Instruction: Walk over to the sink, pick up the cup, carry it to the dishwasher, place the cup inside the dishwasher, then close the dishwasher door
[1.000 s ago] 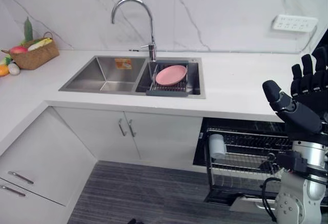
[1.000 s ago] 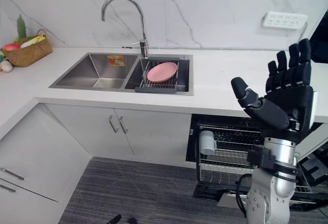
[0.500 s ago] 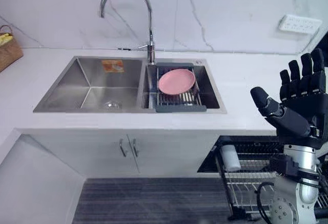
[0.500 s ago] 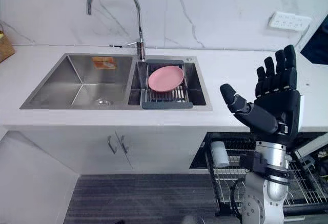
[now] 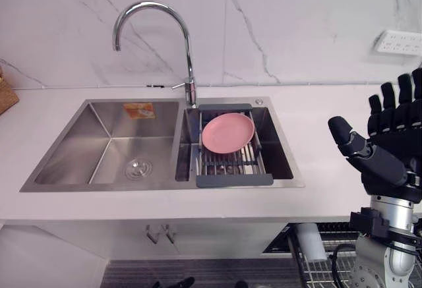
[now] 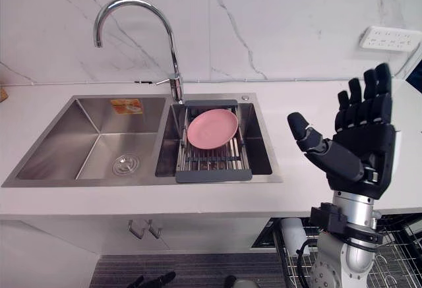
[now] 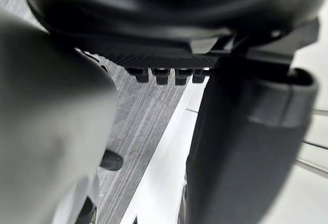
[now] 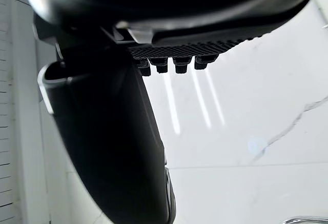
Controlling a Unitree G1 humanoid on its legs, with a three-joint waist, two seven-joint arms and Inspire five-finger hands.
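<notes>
Through the left eye: one steel sink set in the white table, split into two basins. Left basin bare but for its drain. Right basin bridged by one grey drying rack carrying a single pink plate. One curved chrome faucet between the basins, at the back rim. One white socket strip on the marble wall. Two cabinet handles under the table's edge. Right hand raised above the table's right end, fingers straight, thumb out, grasping nothing, well apart from the sink. Through the right eye: one white cup below the table's edge, just beside the right arm, in the dishwasher's wire rack. Through the left wrist: left hand relaxed and empty above the grey striped floor. Through the right wrist: straight fingers again, in front of pale marble.
</notes>
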